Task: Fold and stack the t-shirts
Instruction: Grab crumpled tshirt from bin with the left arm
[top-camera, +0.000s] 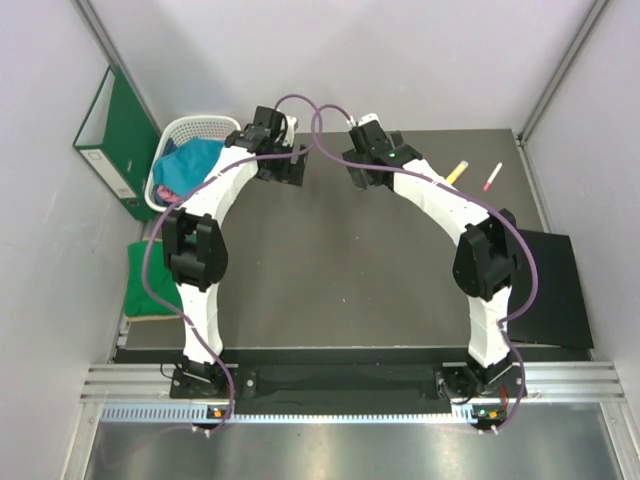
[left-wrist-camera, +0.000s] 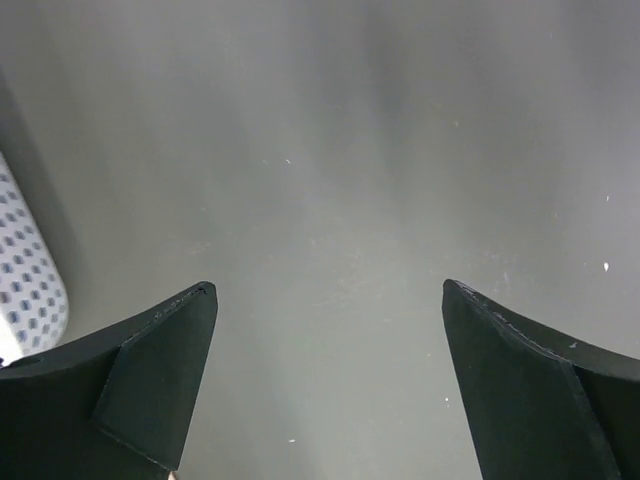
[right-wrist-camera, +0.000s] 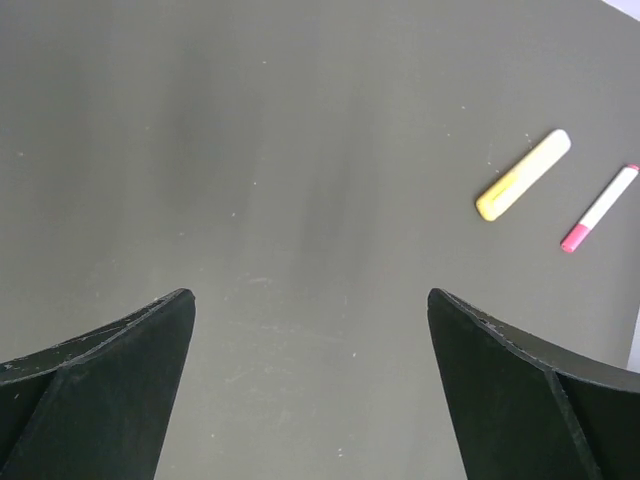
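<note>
Teal-blue t-shirt (top-camera: 192, 163) lay crumpled in the white basket (top-camera: 205, 124) at the far left, with a green t-shirt (top-camera: 150, 283) nearer. The left gripper (left-wrist-camera: 326, 285) and right gripper (right-wrist-camera: 308, 292) hung spread and empty. The soft, light cloth looked easiest to pinch at a loose fold.

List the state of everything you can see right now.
left fingers, open, empty
right fingers, open, empty
teal-blue t-shirt, crumpled in the basket
green t-shirt, folded flat
ring binder, standing upright
yellow highlighter, lying flat
pink marker, lying flat
</note>
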